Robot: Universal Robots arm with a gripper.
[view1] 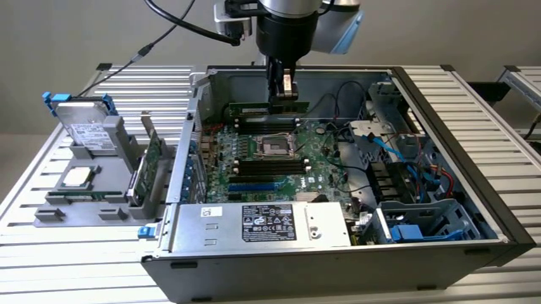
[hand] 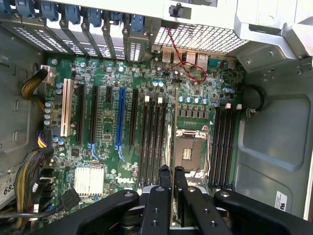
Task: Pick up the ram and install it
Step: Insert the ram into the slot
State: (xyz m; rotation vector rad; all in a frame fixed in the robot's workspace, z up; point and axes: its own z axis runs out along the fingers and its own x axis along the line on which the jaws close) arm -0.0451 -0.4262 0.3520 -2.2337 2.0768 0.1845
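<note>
In the exterior view the ram (view1: 262, 110), a long thin green stick, hangs level over the far part of the motherboard (view1: 262, 164) inside the open computer case. My gripper (view1: 287, 95) reaches straight down from above and is shut on the ram a little right of its middle. In the wrist view the two black fingers (hand: 163, 188) stand close together, with the ram (hand: 171, 200) edge-on between them. Below them lie the black memory slots (hand: 152, 142) beside the empty processor socket (hand: 191, 152), and more slots (hand: 222, 147) sit on the socket's other side.
A grey holder on the exterior view's left carries a hard drive (view1: 85, 123), a silver processor chip (view1: 78, 177) and a green expansion card (view1: 152, 164). The power supply (view1: 262, 225), a blue drive cage (view1: 422, 221) and loose cables (view1: 355, 107) crowd the case.
</note>
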